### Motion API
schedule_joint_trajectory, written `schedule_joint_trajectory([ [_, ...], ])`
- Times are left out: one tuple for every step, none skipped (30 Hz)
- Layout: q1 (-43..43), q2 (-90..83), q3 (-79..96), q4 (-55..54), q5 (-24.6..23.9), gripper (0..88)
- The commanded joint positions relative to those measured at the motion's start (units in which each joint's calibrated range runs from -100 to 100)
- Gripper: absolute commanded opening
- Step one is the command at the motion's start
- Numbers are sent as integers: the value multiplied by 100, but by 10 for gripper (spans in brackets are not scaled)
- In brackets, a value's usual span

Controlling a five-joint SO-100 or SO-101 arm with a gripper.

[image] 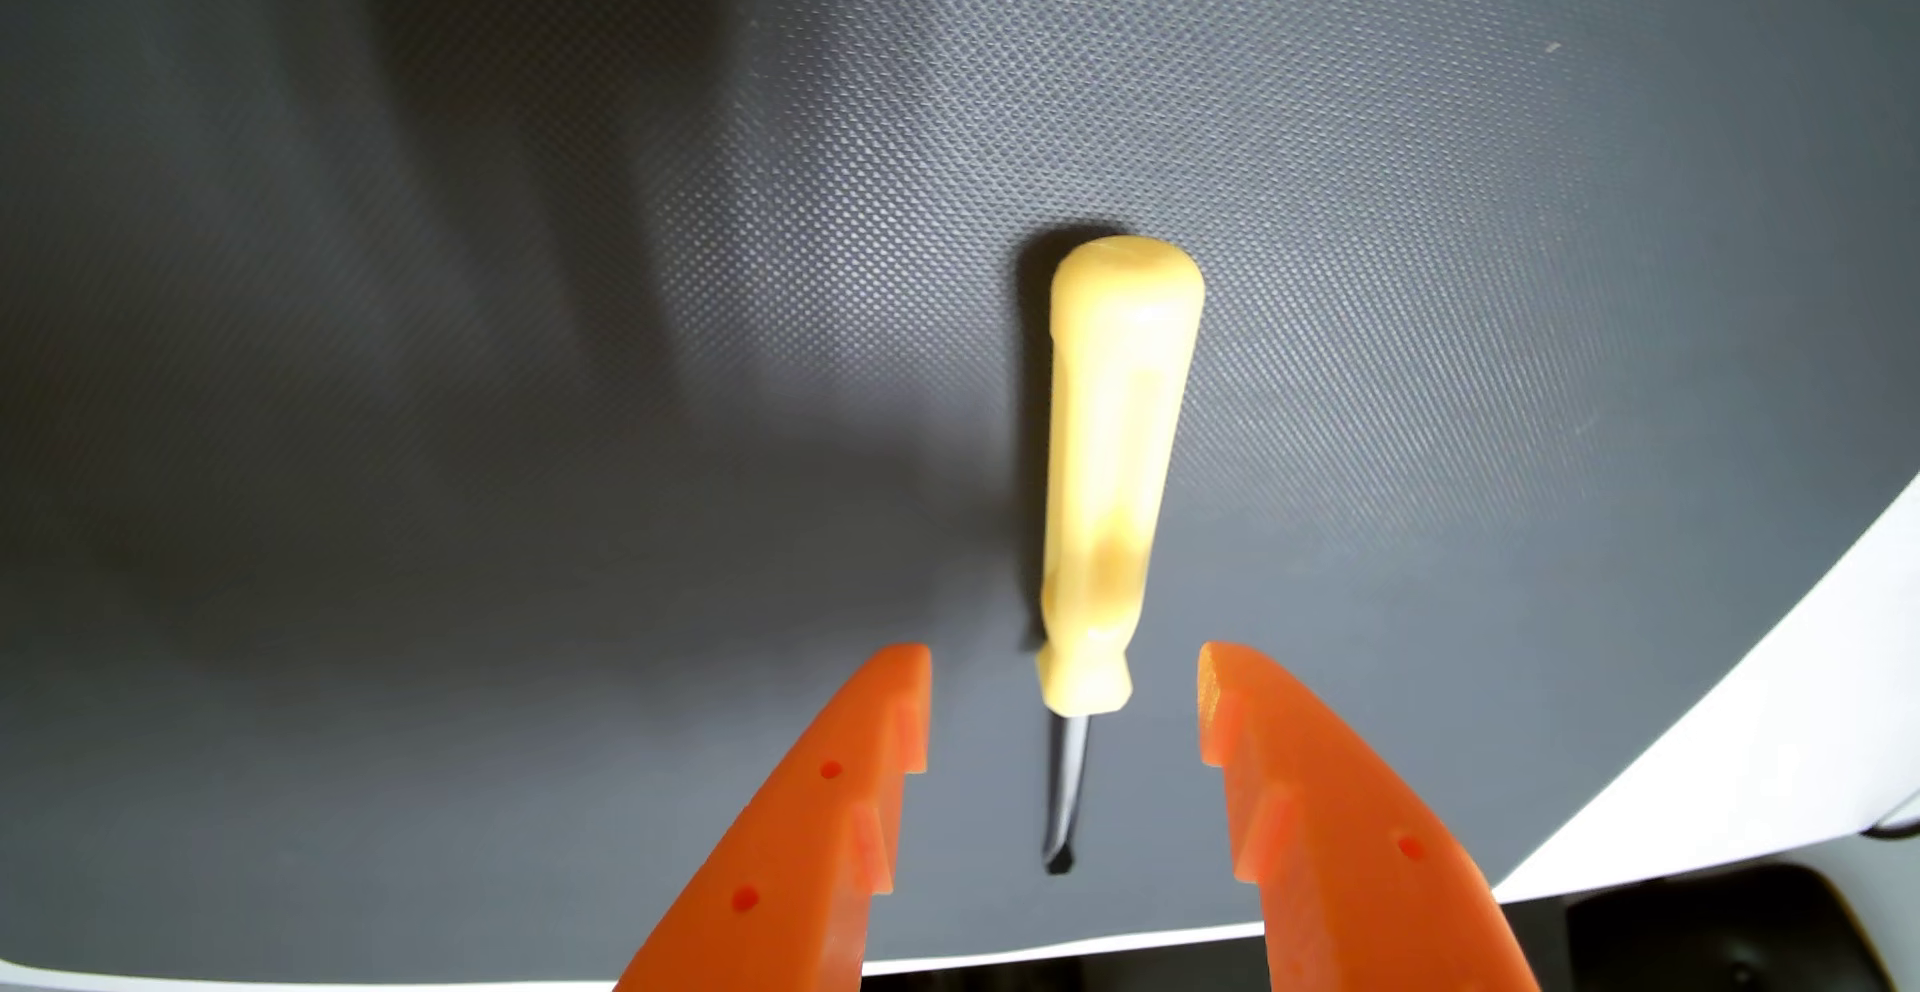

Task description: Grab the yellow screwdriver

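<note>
Wrist view: the empty, wide-spread orange fingers (1064, 655) flank the yellow screwdriver (1117, 473) near lower centre, and closing on its thin shaft risks a slip.

Glossy plastic screwdriver (1117, 452) — matt woven mat (520, 327)

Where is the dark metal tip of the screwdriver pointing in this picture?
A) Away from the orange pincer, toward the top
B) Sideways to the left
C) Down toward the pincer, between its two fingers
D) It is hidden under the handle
C: in the wrist view the screwdriver lies on the grey mat with its dark tip toward the bottom, in the gap of the open pincer.
</note>
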Motion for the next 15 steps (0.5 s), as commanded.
schedule_joint_trajectory([
  [23, 110, -334, 46, 79, 155],
  [23, 178, -388, 46, 95, 155],
  [23, 254, -460, 46, 105, 155],
  [23, 339, -523, 46, 105, 155],
  [23, 441, -595, 46, 105, 155],
  [23, 526, -667, 46, 110, 155],
  [23, 628, -748, 46, 110, 155],
  [23, 721, -820, 37, 110, 155],
  [23, 823, -892, 37, 136, 155],
  [23, 908, -946, 37, 168, 155],
  [23, 967, -991, 46, 184, 155],
  [23, 1010, -1009, 55, 184, 155],
  [23, 1035, -1009, 55, 194, 155],
  [23, 1044, -1009, 55, 199, 155],
  [23, 1052, -1009, 46, 199, 155],
])
